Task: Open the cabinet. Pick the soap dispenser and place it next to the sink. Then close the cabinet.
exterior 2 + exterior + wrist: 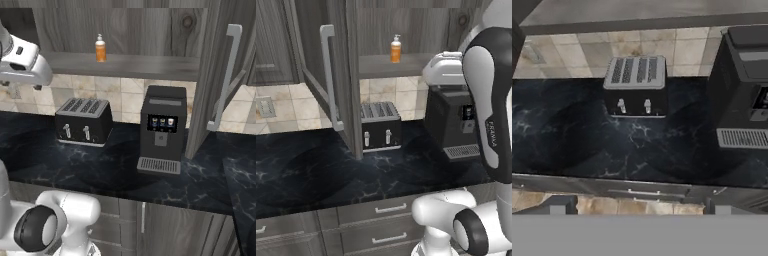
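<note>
Hand [639,210] spread, empty, above counter [637,150]; base views show soap dispenser [396,49] in open cabinet [338,75].

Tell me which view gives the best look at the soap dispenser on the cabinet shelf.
The right base view: the soap dispenser stands unobstructed on the open cabinet shelf, above the toaster. The left base view shows it too, beyond the open door's edge. The hand view looks down at the counter below.

My soap dispenser [396,49] stands on the open cabinet [338,75] shelf, above the toaster [381,126] (the coffee machine [162,129] sits right of it) on the counter [331,175].
</note>
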You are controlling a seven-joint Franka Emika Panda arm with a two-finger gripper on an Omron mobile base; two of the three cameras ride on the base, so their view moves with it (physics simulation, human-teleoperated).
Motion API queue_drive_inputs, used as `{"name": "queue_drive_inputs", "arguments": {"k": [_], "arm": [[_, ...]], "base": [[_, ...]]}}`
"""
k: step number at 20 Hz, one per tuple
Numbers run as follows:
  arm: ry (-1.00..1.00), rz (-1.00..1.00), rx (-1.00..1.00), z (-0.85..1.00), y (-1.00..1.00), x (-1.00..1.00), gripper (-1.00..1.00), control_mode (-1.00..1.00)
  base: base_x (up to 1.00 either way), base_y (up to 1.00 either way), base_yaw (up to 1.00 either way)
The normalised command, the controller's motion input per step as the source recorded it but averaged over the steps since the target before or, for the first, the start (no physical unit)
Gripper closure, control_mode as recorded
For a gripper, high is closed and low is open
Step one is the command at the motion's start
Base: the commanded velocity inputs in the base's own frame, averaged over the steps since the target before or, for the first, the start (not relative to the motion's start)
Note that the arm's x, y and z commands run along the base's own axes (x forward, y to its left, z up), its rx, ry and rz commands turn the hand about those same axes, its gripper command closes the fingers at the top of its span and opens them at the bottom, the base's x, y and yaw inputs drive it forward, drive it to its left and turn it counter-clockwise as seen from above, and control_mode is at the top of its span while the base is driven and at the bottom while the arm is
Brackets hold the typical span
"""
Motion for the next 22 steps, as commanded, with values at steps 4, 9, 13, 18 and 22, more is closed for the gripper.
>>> {"name": "queue_drive_inputs", "arguments": {"k": [4, 9, 13, 18, 22], "arm": [[-0.08, -0.04, 0.0, -0.08, -0.06, 0.59, -1.0, -1.0], [-0.19, -0.05, 0.0, 0.0, -0.15, 0.54, -1.0, -1.0], [-0.28, -0.04, 0.0, 0.0, -0.15, 0.48, -1.0, -1.0], [-0.25, -0.02, 0.0, 0.0, -0.08, 0.37, -1.0, -1.0], [-0.02, -0.02, 0.0, 0.0, 0.0, 0.03, -1.0, -1.0]], "base": [[0.0, 0.0, 0.0], [0.0, 0.0, 0.0], [0.0, 0.0, 0.0], [0.0, 0.0, 0.0], [0.0, 0.0, 0.0]]}}
